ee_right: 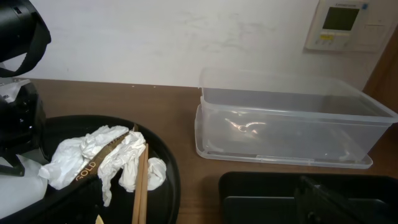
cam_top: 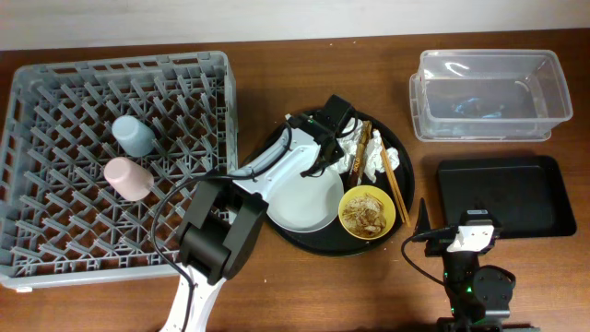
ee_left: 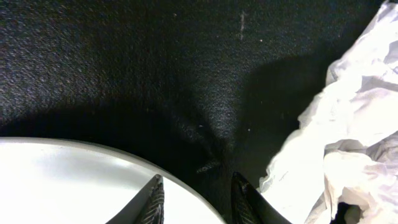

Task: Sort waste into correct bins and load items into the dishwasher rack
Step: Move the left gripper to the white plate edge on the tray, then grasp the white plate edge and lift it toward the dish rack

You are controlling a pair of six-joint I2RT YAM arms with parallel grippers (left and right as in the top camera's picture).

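Crumpled napkins [ee_left: 348, 124] on round black tray [ee_left: 155, 74], just beside white plate [ee_left: 62, 180]. Left hand [ee_left: 199, 199] low over plate rim, fingers parted, grasping nothing. Blue cup [cam_top: 135, 136], pink cup [cam_top: 126, 175] already in rack [cam_top: 55, 184]; yellow bowl [cam_top: 343, 205] of scraps [cam_top: 367, 217] and chopsticks [cam_top: 392, 175] not yet sorted.

Step judged: napkin pickup or plate lift, unclear which. If napkins: shift hand sideways onto paper, clench, carry to bin.

Right hand [cam_top: 422, 219] over bench [cam_top: 323, 295] near shallow black tray [cam_top: 502, 194]; wide open.

Brown band [ee_right: 84, 171] among napkins reads "GOLD"; wall panel [ee_right: 342, 22] text illegible

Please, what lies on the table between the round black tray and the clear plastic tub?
Nothing. The wooden table between the round black tray and the clear tub is bare; the right wrist view shows it best, and the overhead view agrees.
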